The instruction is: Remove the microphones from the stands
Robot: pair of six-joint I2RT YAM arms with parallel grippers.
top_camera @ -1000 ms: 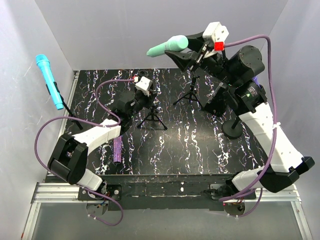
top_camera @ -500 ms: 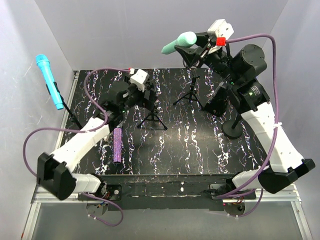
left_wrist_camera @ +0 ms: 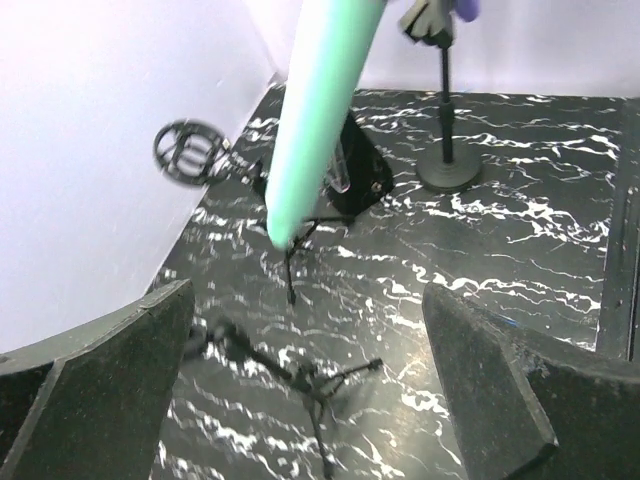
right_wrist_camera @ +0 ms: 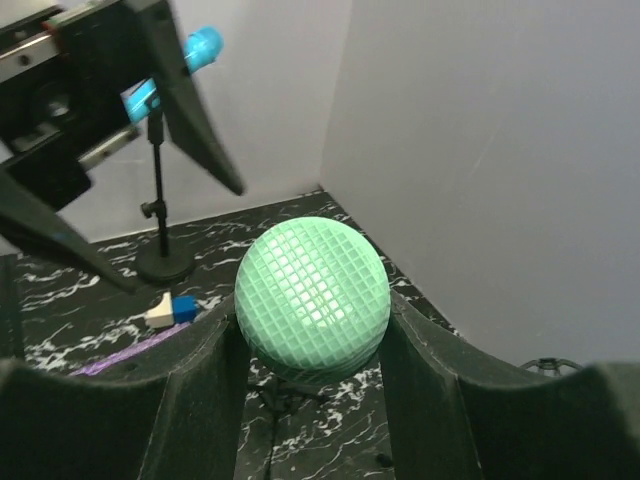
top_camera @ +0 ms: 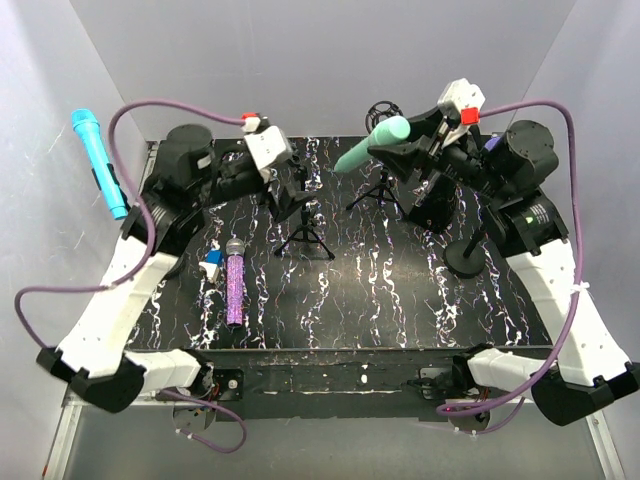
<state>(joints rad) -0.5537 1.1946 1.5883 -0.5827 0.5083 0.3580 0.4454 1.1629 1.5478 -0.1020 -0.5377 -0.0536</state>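
Note:
My right gripper (top_camera: 404,138) is shut on a green microphone (top_camera: 372,145) and holds it in the air over the back of the table, handle pointing down-left. In the right wrist view its mesh head (right_wrist_camera: 312,298) sits squeezed between my two fingers. An empty tripod stand (top_camera: 380,190) with a ring mount (top_camera: 382,112) stands below it. My left gripper (top_camera: 290,195) hangs open above a small tripod (top_camera: 305,238). Nothing is between its fingers (left_wrist_camera: 100,385) except a view of that tripod (left_wrist_camera: 312,380). The green microphone (left_wrist_camera: 320,110) crosses the top of the left wrist view.
A purple microphone (top_camera: 233,285) lies flat on the black marbled table (top_camera: 400,300), next to a small blue and white block (top_camera: 211,262). A cyan microphone (top_camera: 98,162) sits in a tall stand at the far left. A round-base stand (top_camera: 465,262) is on the right.
My left arm has risen and drawn back to the left, and its jaws have opened wide. The right gripper has carried the green microphone to the right and slightly lower.

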